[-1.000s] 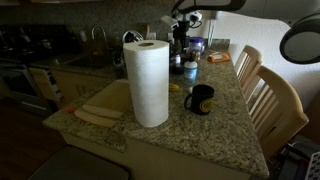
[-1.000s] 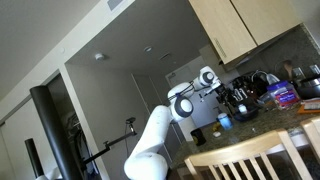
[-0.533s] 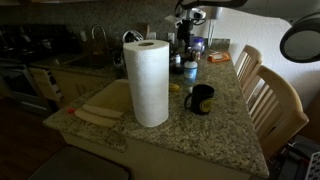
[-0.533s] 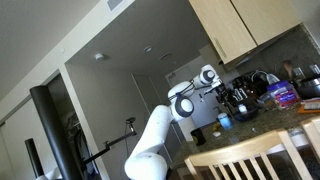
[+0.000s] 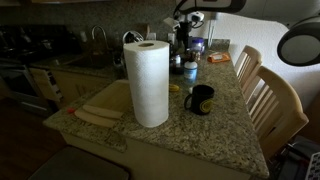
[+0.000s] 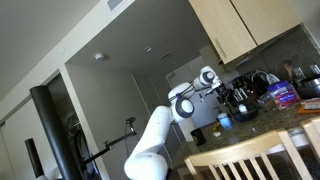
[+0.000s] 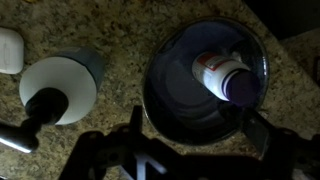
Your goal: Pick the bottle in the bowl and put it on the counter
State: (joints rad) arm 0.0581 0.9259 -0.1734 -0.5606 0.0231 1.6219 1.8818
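In the wrist view a small dark round bowl (image 7: 178,92) sits on the speckled granite counter (image 7: 115,35). A white bottle (image 7: 220,72) with a purple cap lies on its side in the bowl's upper right part. My gripper (image 7: 197,130) is open above the bowl. Its two dark fingers straddle the bowl's near rim and touch nothing. In an exterior view the gripper (image 5: 182,42) hangs over the far end of the counter (image 5: 215,125), where the bowl is too dark to make out. The arm also shows in an exterior view (image 6: 185,100).
A white pump dispenser (image 7: 58,90) stands left of the bowl. A tall paper-towel roll (image 5: 148,82) and a black mug (image 5: 200,98) stand mid-counter. A sink (image 5: 108,100) lies to the left. Wooden chairs (image 5: 268,95) line the right edge. Bottles and appliances crowd the far end.
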